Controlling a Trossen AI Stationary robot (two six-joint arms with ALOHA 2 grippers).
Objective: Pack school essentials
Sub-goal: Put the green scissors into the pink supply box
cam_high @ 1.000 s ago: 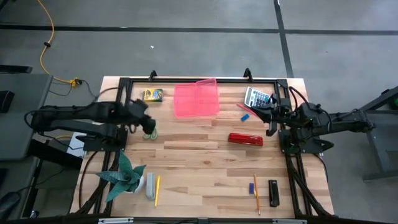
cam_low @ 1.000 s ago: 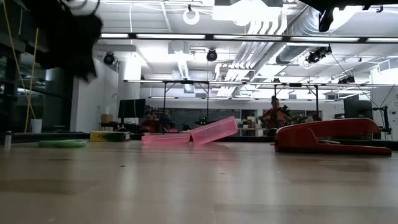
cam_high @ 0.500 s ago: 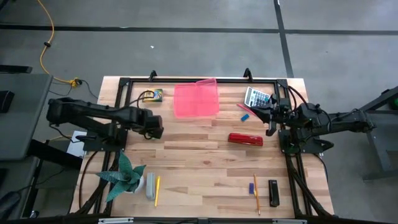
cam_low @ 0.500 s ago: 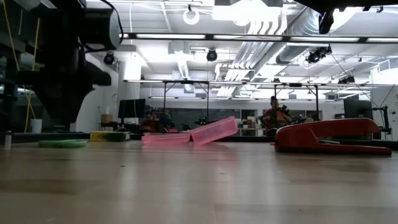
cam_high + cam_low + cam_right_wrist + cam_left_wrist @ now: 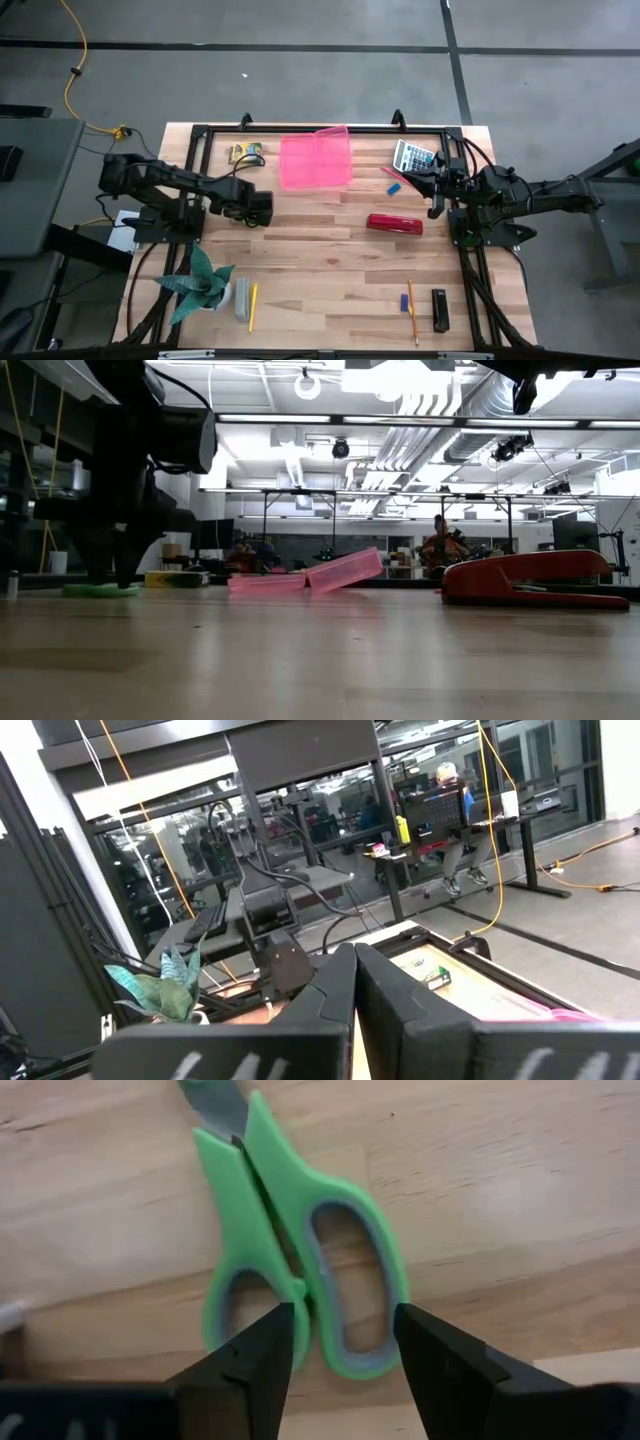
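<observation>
Over the bench: left gripper spread, astride scissors handle.
Grasp: jaws are best centred, then closed.
Right gripper: pressed together, parked.

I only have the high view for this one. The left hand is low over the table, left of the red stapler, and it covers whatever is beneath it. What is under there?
Observer: The left wrist view shows the green-handled scissors lying flat on the wood, directly below the left hand.
Reviewer: Are they gripped?
Observer: No. Its fingers are open, straddling one handle loop without closing on it.
Reviewer: And the right hand by the calculator?
Observer: In its own wrist view the right hand is shut and holds nothing.
</observation>
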